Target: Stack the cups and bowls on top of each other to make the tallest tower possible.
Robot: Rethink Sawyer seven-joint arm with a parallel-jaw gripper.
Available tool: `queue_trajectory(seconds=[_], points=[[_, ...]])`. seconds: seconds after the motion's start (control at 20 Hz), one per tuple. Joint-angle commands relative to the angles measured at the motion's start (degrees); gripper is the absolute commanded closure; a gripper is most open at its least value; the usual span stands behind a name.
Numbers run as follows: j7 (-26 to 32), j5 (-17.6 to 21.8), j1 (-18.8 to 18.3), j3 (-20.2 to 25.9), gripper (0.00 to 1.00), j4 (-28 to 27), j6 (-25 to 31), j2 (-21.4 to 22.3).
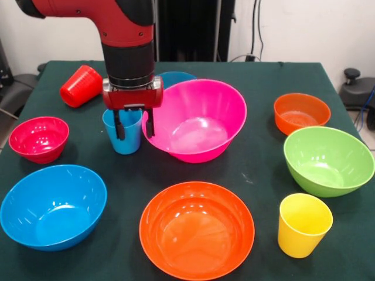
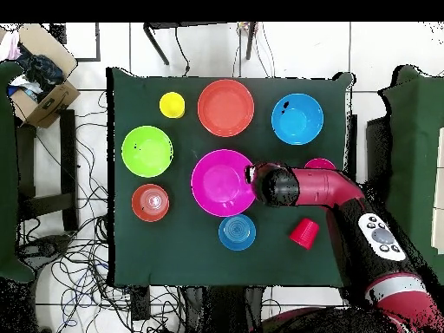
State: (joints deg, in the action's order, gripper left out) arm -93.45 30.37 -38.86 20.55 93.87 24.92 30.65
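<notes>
- Cup, light blue (image 1: 125, 136): upright on the green table (image 1: 263, 170), touching the large pink bowl (image 1: 196, 120), which tilts.
- My gripper (image 1: 133, 130) points straight down over the cup; one finger (image 1: 119, 126) sits in front of it, the other at the pink bowl's rim. Jaws spread, not clamped.
- My arm (image 2: 316, 186) reaches across from the side in the overhead view.
- Red cup (image 1: 81, 85) lies on its side behind; yellow cup (image 1: 303, 224) stands well apart.
</notes>
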Motion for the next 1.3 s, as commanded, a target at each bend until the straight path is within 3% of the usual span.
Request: queue_trajectory(seconds=[0.05, 0.35, 0.65, 0.9, 1.3], points=[[-3.3, -2.4, 3.2, -1.3, 0.0, 2.1, 8.1, 5.9], [-2.0, -3.9, 3.0, -0.1, 0.0, 2.0, 10.6, 8.4], [2.1, -4.9, -0.1, 1.8, 0.0, 2.3, 11.9, 8.6], [4.4, -3.5, -1.9, 2.4, 0.0, 2.6, 10.6, 6.9], [2.7, -1.3, -2.0, 1.4, 0.0, 3.2, 7.2, 3.5]])
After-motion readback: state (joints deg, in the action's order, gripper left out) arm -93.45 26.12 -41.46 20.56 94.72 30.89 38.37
